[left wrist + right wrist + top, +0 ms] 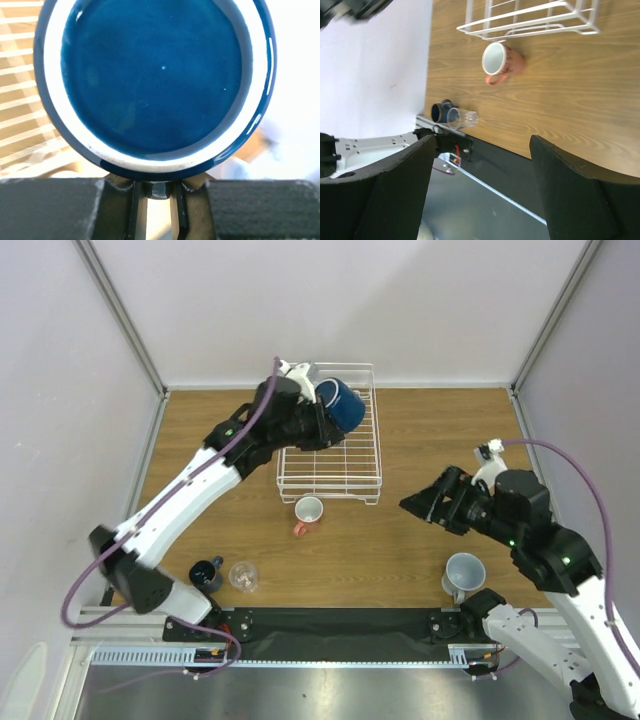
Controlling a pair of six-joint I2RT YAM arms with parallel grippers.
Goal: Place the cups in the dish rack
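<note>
Overhead view: bright, even, diffuse illumination from above. Shadows on the table [420,530] are short, faint and soft-edged. There is no glare on the wood and a mild sheen on the metal strip [330,690] at the near edge. Left wrist view: the large navy mug [155,75] fills the frame in slightly soft focus, with small specular streaks on its glazed rim. The dish rack [20,112] wires at left and the background at right are overexposed and blurred. Right wrist view: table sharp and well lit. The fingers [385,195] of the right gripper [482,142] are dark, nearly silhouetted, and the upper left corner is smeared.
</note>
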